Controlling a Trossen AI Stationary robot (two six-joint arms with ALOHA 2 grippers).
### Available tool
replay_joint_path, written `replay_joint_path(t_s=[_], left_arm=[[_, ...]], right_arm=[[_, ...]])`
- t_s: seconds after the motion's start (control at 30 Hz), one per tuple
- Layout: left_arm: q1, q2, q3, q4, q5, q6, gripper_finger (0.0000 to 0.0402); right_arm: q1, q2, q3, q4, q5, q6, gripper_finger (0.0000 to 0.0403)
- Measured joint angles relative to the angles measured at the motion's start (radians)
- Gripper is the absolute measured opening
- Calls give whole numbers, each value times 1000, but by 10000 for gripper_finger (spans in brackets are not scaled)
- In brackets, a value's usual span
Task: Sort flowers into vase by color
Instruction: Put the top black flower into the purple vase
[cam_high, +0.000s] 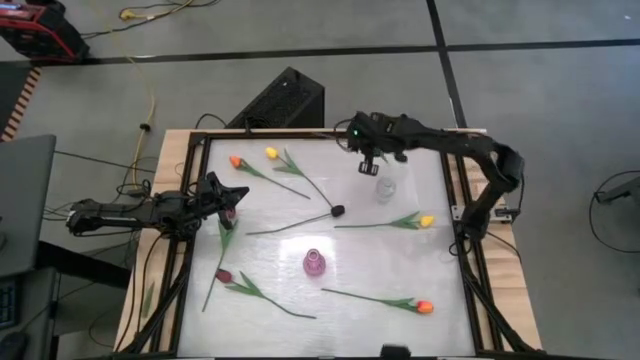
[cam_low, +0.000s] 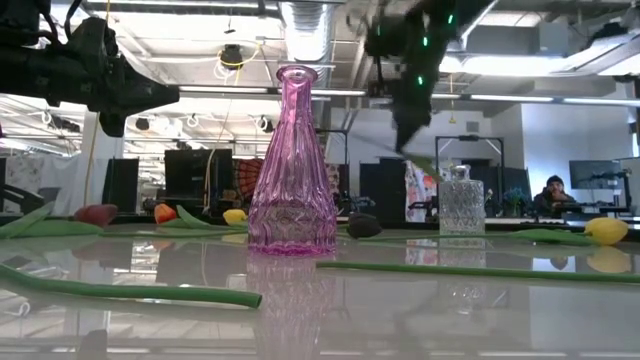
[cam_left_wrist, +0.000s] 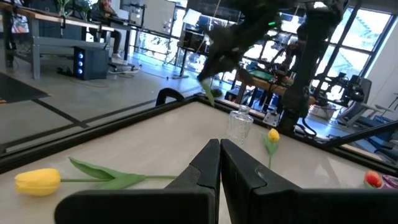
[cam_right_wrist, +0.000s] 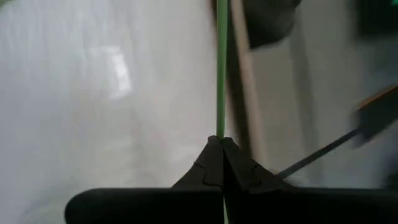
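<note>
My right gripper (cam_high: 370, 163) hangs over the table's far middle, just beside and above the clear glass vase (cam_high: 385, 188), shut on a thin green flower stem (cam_right_wrist: 221, 74). I cannot see that flower's head. The pink vase (cam_high: 314, 264) stands upright near the table's middle. Several tulips lie flat on the table: orange (cam_high: 235, 160), yellow (cam_high: 270, 152), dark (cam_high: 338, 211), yellow (cam_high: 427, 221), orange (cam_high: 425, 307), maroon (cam_high: 224, 275). My left gripper (cam_high: 228, 195) is shut and hovers at the left edge beside another maroon head (cam_high: 228, 214). My right gripper pinches the thin green stem (cam_right_wrist: 220, 127) between its two fingertips, and the stem runs on straight past them. In the low view the fingers point down over the clear vase (cam_low: 461, 200), and a green leaf end (cam_low: 424, 160) hangs below them, lifted clear of the table.
The black frame rails (cam_high: 180, 200) border the glossy white table. A long stem (cam_low: 120, 290) lies across the near side in front of the pink vase (cam_low: 291, 165). A person sits in the room beyond the table (cam_low: 553, 190).
</note>
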Motion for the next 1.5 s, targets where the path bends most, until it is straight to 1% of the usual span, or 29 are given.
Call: replay_joint_path(t_s=[0.13,0.3,0.37,0.53,0.6,0.67,0.8,1.0,1.13,1.27,1.4,1.5], left_arm=[[0,0,0,1,-1,-1,0],[0,0,0,2,-1,-34,0],[0,0,0,2,2,-59,0],[0,0,0,-5,2,-78,0],[0,0,0,-10,3,-84,0],[0,0,0,-23,0,-90,0],[0,0,0,-41,-10,-132,0],[0,0,0,-46,-14,-184,0],[0,0,0,-44,-15,-211,0],[0,0,0,-43,-15,-242,0],[0,0,0,-43,-15,-270,0],[0,0,0,-43,-15,-281,0]], right_arm=[[132,-59,0,88,162,-249,16],[285,-74,1,227,314,-565,18],[346,-61,1,289,386,-706,22],[498,8,1,484,640,-1071,16],[547,37,1,564,710,-1188,16],[592,58,1,622,748,-1273,16],[674,74,1,651,753,-1323,16],[811,20,1,643,770,-1312,16],[872,9,1,617,771,-1310,16],[884,9,1,559,772,-1311,16],[852,9,1,482,772,-1316,16],[825,9,1,462,774,-1346,16]])
